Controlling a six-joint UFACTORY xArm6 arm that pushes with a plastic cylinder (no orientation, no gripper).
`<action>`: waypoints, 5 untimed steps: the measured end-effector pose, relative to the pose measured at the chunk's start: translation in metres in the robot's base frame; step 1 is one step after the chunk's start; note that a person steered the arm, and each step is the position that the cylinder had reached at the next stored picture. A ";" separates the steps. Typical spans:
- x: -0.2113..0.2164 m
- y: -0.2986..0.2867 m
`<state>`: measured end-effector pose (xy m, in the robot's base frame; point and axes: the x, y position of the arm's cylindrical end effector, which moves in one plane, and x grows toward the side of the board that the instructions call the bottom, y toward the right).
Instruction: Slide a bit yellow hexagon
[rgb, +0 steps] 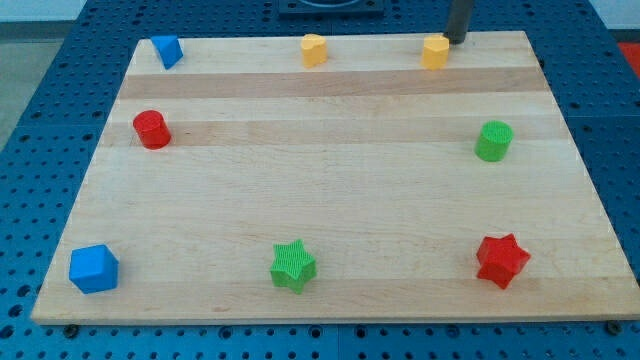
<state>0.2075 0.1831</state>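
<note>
- Nearest, along the view's bottom edge of the wooden board (330, 200), stand three blocks well apart: a blue cube (93, 268) at the left, a green star (293, 265) in the middle and a red star (501, 260) at the right. None of them lies anywhere near the work, so they should not get in the way.
- In the middle band, a red cylinder (152, 129) sits close to the left edge and a green cylinder (493, 141) close to the right edge, leaving the centre between them bare.
- Along the view's top edge there is a blue block (166, 49) at the left, its shape hard to make out — perhaps a wedge — then a yellow heart-like block (314, 49) near the middle.
- The yellow hexagon (435, 51) stands at the top right, close to the board's far edge.
- My tip (457, 39) rests just beside the hexagon, at its upper right; whether it touches I cannot tell. There are no jaws to open or close, and the rod holds nothing — it can only push.
- I judge this placing deliberate: from behind and to the right, a short push would send the hexagon toward the view's lower left, onto open wood and away from the edge.
</note>
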 end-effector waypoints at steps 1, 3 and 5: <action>0.000 0.000; 0.017 -0.070; 0.024 -0.068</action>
<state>0.2315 0.1148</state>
